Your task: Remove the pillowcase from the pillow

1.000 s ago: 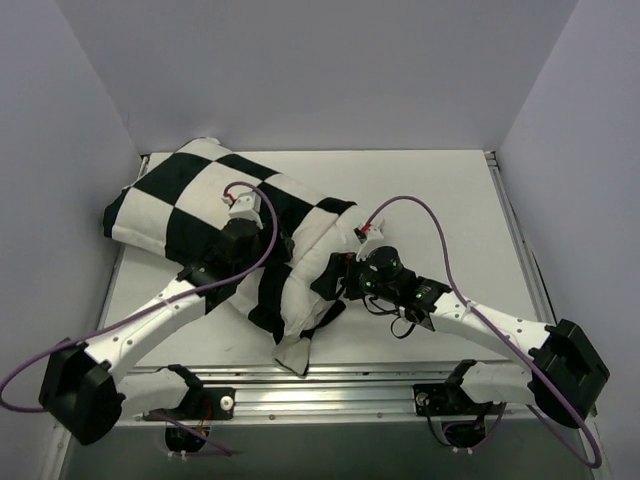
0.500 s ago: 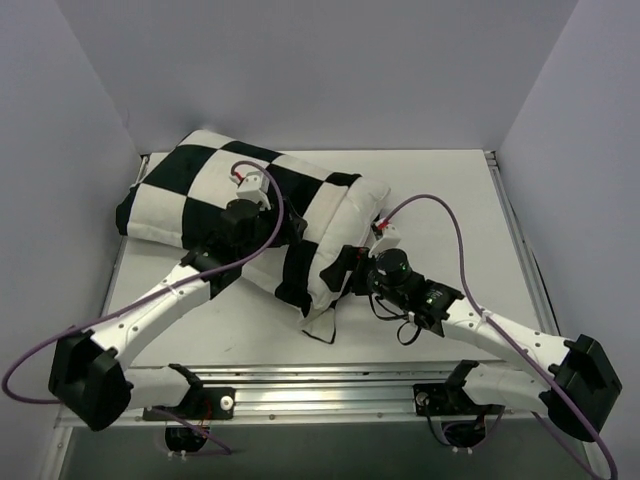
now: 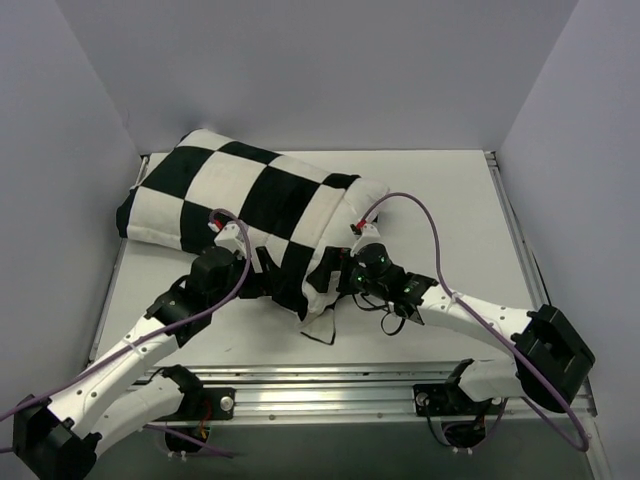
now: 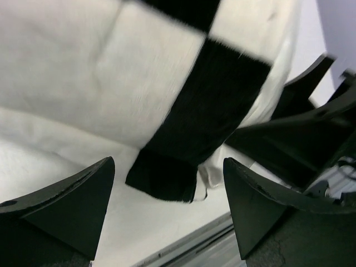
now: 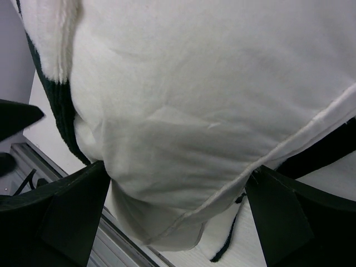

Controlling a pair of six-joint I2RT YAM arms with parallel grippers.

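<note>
The black and white checkered pillowcase (image 3: 250,195) covers the pillow and lies across the back left of the table. The white pillow (image 3: 322,297) bulges out of its near end, with a limp white flap on the table. My left gripper (image 3: 262,272) is open and empty, just off the pillowcase's near edge. In the left wrist view a black corner of the pillowcase (image 4: 167,181) lies ahead of the left gripper (image 4: 167,164). My right gripper (image 3: 332,280) is open, its jaws on either side of the pillow's white corner (image 5: 194,122); the right gripper (image 5: 181,167) is wide apart in its own view.
White walls close in the table (image 3: 440,200) on the left, back and right. A metal rail (image 3: 330,385) runs along the near edge, close under the pillow's flap. The two wrists are close together at the pillow's near end.
The pillow in its pillowcase has shifted back and right. My left arm has drawn back from on top of the pillowcase to its near edge. The right gripper stayed at the pillow's corner.
</note>
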